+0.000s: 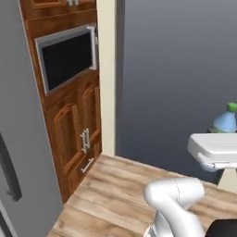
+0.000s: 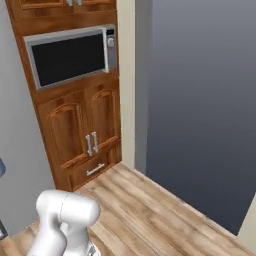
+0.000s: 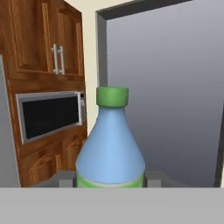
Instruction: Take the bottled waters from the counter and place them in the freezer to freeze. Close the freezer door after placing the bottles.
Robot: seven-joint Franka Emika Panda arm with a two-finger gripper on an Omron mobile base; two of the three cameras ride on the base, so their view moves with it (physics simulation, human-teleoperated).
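Your hand [image 3: 110, 178] is clamped on the translucent blue plastic bottle with the green cap [image 3: 110, 144], held upright between its fingers. Beyond it you see the brown wooden cabinet with built-in microwave [image 3: 50, 113].

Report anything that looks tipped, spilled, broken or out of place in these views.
Nothing stands out. The blue-green bottle with the green cap sits upright between the fingers, cap on, no spill. The microwave is shut in its wooden cabinet, the cabinet doors below are closed, and the wood floor shows no mess.
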